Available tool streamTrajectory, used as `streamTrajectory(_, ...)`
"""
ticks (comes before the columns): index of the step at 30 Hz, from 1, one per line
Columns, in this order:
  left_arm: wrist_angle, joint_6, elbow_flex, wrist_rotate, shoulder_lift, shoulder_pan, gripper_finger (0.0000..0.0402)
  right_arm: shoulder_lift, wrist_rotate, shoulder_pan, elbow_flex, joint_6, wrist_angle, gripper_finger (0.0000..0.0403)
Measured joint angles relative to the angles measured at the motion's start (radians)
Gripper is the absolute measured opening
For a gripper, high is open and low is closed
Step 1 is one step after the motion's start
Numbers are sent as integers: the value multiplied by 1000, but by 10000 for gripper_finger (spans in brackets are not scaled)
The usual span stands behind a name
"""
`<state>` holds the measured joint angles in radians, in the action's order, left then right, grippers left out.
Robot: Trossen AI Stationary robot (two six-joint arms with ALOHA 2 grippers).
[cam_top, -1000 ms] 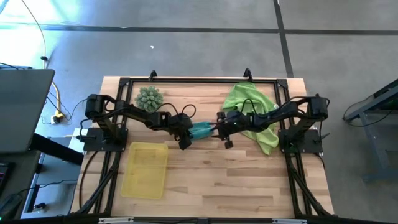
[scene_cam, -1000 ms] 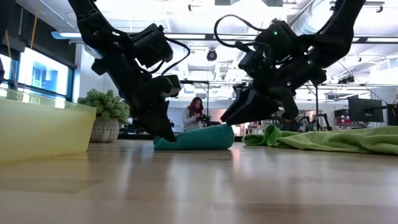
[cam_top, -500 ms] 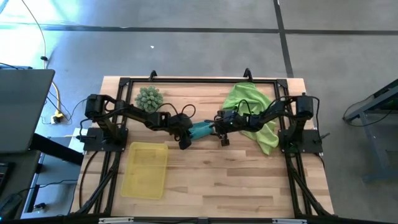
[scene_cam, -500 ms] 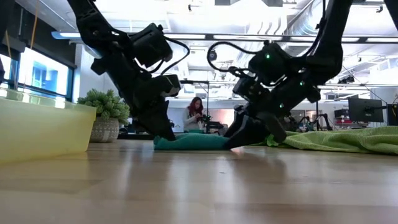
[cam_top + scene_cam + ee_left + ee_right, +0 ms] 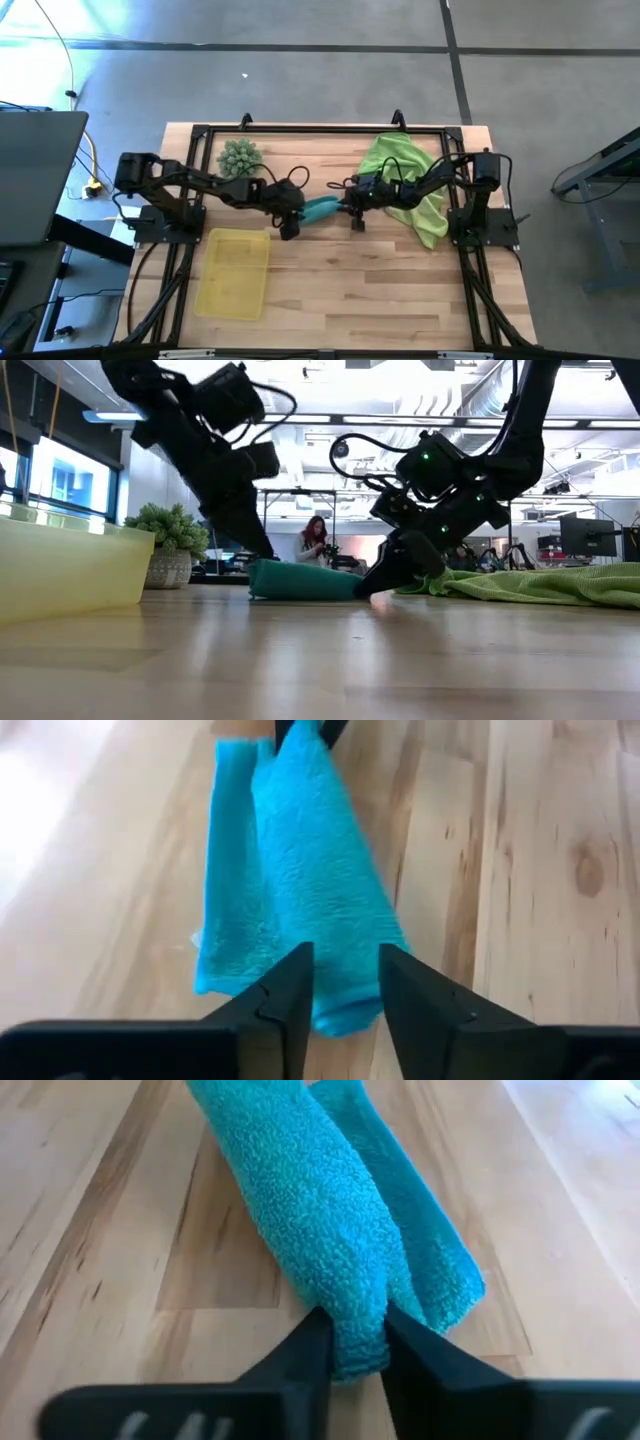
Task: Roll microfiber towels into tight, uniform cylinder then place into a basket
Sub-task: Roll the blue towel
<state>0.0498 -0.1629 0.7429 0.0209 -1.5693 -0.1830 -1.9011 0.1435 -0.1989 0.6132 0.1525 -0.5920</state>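
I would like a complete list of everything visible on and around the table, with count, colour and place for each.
Rolled towel: one, teal, table centre, between both grippers.
Loose towels: lime green, heaped; count unclear, back right of table.
Basket: one, translucent yellow, front left.
Spiky plant ball: one, pale green, back left.
Table: one, light wood.
Person: one, far in the room behind.
Left gripper: dark, at the roll's left end.
Right gripper: dark, shut on the roll's right end.

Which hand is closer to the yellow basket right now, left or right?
Left. The left hand hovers over the teal towel at its end on the basket's side, just beyond the basket's far corner. The right hand pinches the towel's opposite end, farther away.
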Motion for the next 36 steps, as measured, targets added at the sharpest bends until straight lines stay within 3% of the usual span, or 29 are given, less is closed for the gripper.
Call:
streamTrajectory(5, -29, 81, 0, 71, 28, 49, 151, -1, 49, -2, 0, -88, 2, 16)
streamTrajectory(16, -107, 122, 2, 356, -91, 132, 168, -3, 231, -61, 82, -364, 160, 25)
streamTrajectory(24, -99, -24, 3, 325, -191, 117, 154, -4, 242, -60, 181, -311, 336, 30)
streamTrajectory(30, -98, -106, 6, 225, -215, 81, 106, 16, 284, -60, 233, -225, 424, 96)
streamTrajectory(33, -95, -137, 9, 175, -216, 59, 85, 68, 338, -67, 267, -176, 577, 128)
streamTrajectory(36, -89, -150, 8, 90, -209, 25, 72, 143, 328, -68, 301, -108, 720, 144)
